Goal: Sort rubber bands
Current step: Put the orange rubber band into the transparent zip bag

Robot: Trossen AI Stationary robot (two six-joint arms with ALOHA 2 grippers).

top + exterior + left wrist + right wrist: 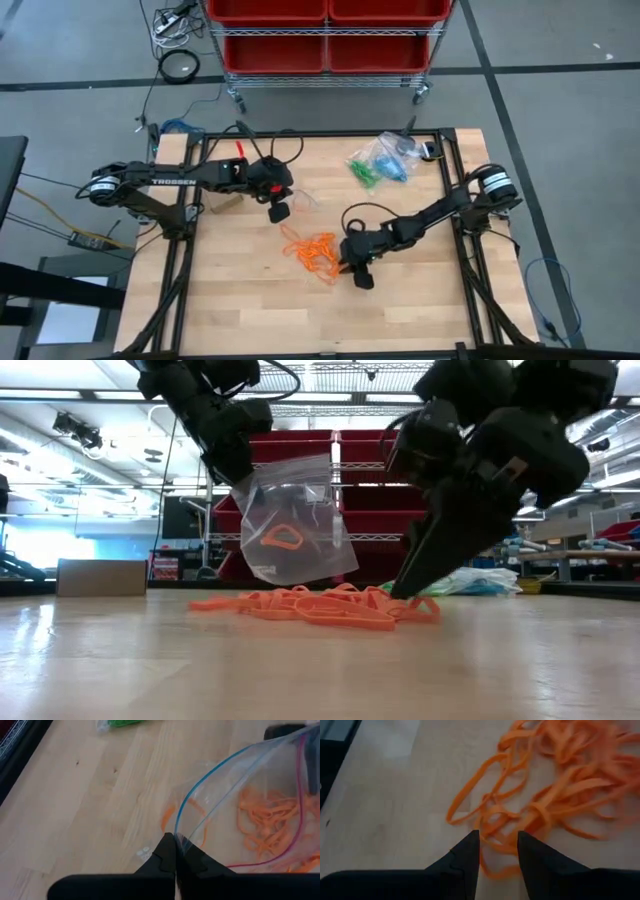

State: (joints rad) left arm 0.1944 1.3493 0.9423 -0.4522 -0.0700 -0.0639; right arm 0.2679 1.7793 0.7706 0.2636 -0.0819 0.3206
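Orange rubber bands [312,252] lie in a loose tangled clump mid-counter [240,310], flat on the wood. One orange band [281,540] is already inside the clear bag [290,525].

Left end effector [175,857]: fingers together, clamped on the bag's top edge, bag hanging open above and just beside the clump.

Right end effector [498,851]: fingers apart, tips down at the clump's edge, a few strands lying between them, nothing gripped yet.

Handling, as I judge it: near weightless, soft, stretchy, grippy rubber. Loops interlock, so a pinch will likely drag neighbours along. Best to take hold of a stray loop standing proud at the clump's edge, not the dense middle. Thin bands lying flat may slip under the tips.

Green bands [365,172] and more bags [392,155] sit at the far right of the counter.
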